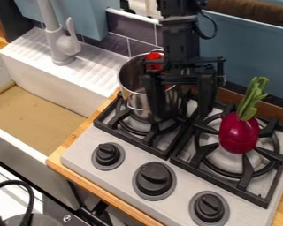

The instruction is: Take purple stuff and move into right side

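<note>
While the gripper (pixel 181 117) is poised, fingers apart, the purple vegetable (pixel 238 134) is seated on the right burner (pixel 246 173); transfer seemingly not yet started.

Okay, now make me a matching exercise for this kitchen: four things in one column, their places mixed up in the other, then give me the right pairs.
Things:
1. Purple vegetable
2. Metal pot
3. Faucet
4. Black knobs

Places:
A. On the ridged white ledge
B. Along the front of the stove
C. On the right-hand burner
D. On the left-hand burner

Right pairs: 1-C, 2-D, 3-A, 4-B.
</note>
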Robot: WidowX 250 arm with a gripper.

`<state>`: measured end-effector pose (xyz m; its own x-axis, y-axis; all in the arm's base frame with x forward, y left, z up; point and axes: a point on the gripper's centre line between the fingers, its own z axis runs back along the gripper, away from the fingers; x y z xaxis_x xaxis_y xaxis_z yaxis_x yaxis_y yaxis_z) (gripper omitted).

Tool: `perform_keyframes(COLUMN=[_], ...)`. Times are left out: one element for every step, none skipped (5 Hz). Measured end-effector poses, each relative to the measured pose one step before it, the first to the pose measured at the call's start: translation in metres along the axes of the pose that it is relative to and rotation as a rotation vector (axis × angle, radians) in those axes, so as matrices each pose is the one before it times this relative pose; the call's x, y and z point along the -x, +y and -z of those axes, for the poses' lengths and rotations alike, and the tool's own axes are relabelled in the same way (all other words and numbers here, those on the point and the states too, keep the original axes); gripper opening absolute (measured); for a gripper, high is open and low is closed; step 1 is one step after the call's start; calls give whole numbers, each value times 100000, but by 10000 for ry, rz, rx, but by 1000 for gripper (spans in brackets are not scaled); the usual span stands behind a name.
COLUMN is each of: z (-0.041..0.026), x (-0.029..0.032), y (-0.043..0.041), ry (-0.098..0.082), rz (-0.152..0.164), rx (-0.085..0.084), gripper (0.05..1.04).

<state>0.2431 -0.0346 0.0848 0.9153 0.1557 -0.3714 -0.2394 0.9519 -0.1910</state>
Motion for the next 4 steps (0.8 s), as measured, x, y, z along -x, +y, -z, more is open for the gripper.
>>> perform_keyframes(z=[600,448,-1034,-1481], x=[-45,-16,371,-57], y=[-80,-2287,-1881,-1452], ry=[220,-223,-730,-280], rz=[-50,223,558,411], rx=[27,351,270,472], gripper=[1000,1001,1000,1000])
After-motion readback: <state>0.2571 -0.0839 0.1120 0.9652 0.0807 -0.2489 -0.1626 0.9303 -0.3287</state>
